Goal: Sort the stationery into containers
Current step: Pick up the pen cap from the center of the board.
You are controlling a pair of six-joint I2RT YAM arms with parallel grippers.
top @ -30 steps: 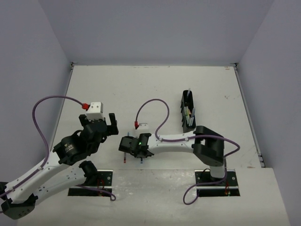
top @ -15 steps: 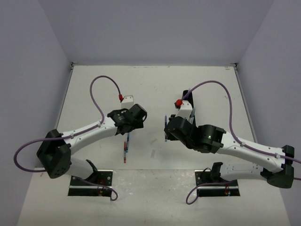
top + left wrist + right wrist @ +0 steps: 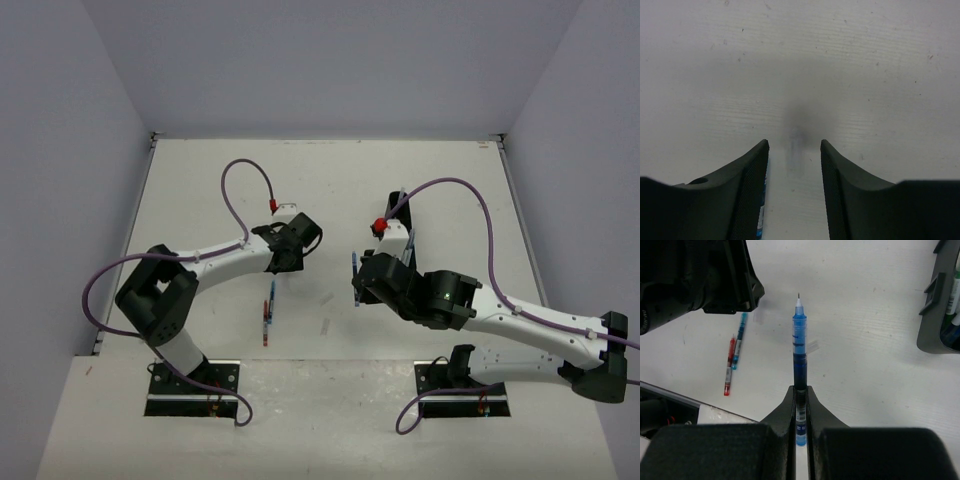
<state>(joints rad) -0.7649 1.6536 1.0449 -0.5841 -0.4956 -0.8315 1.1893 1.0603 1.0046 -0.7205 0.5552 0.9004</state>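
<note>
Your right gripper (image 3: 800,390) pinches a blue pen (image 3: 800,340); left gripper (image 3: 792,145), parted and empty, hangs near two loose pens (image 3: 266,325); tray (image 3: 935,330) holds markers (image 3: 954,285).

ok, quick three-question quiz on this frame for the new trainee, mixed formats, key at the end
1. True or false: the right gripper is shut on a blue pen.
2. How many loose pens lie on the table outside the tray? A) none B) two C) five
3. Fill in: the left gripper has its jaws ___.

Key: 1 true; 2 B, one red and one blue, side by side; 3 open, with nothing between them.
</note>
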